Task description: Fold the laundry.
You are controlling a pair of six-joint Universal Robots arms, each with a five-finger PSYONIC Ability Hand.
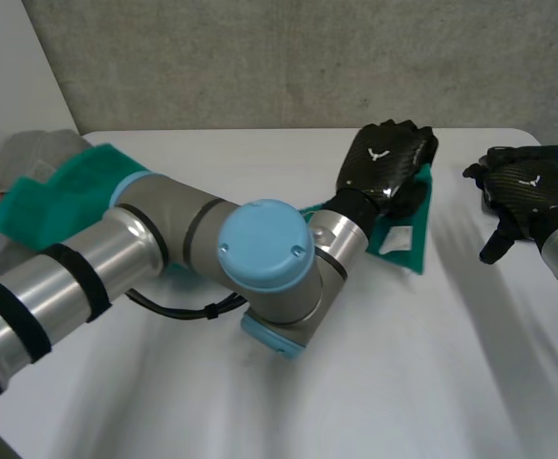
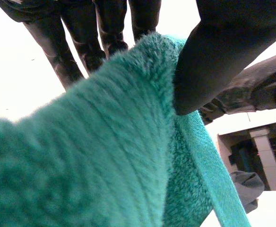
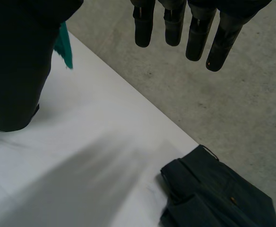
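My left hand (image 1: 386, 158) pinches the teal towel (image 2: 105, 142) up over the far middle of the desk (image 1: 403, 363) — no fold made yet, I judge; right hand (image 1: 523, 191) hangs slack, dark trousers (image 3: 213, 194) untouched far right

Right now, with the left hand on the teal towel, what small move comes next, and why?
Probably bring the right hand across to the loose edge of the teal towel. The left hand pinches the towel between thumb and fingers, while the right hand hovers open apart from it, holding nothing; a fold likely needs a second grip.
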